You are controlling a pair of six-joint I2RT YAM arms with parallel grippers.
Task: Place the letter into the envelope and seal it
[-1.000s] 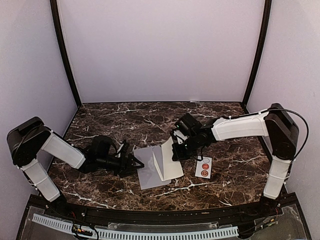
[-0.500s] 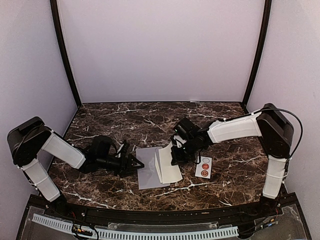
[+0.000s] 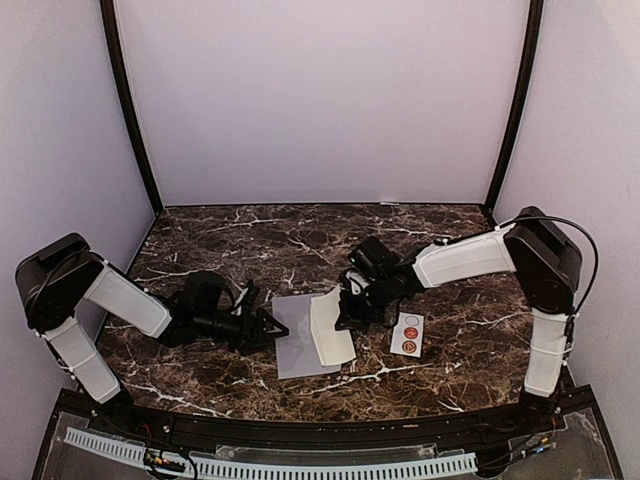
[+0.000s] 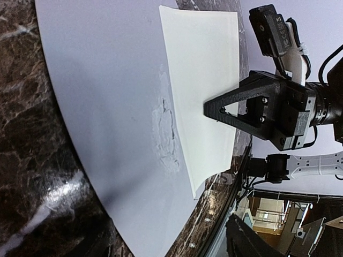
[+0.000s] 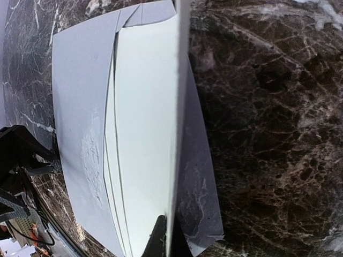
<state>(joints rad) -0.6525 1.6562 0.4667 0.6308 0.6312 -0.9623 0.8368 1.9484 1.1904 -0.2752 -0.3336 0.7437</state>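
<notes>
Dark marble surface (image 3: 200,240), lilac walls all round. The envelope (image 3: 290,352) lies flat mid-surface with the white letter (image 3: 332,338) over its right half. I can't tell if any of it is in the pocket yet. Right claw (image 3: 347,310) is pinched tight on the letter's right edge. Left claw (image 3: 272,328) gapes empty at the envelope's left edge. Looks like the insertion step to me, so next up is sliding the letter inside.

White links (image 3: 125,300), black joints (image 3: 50,278), black left tool (image 3: 278,327), looping cable (image 3: 582,268).
</notes>
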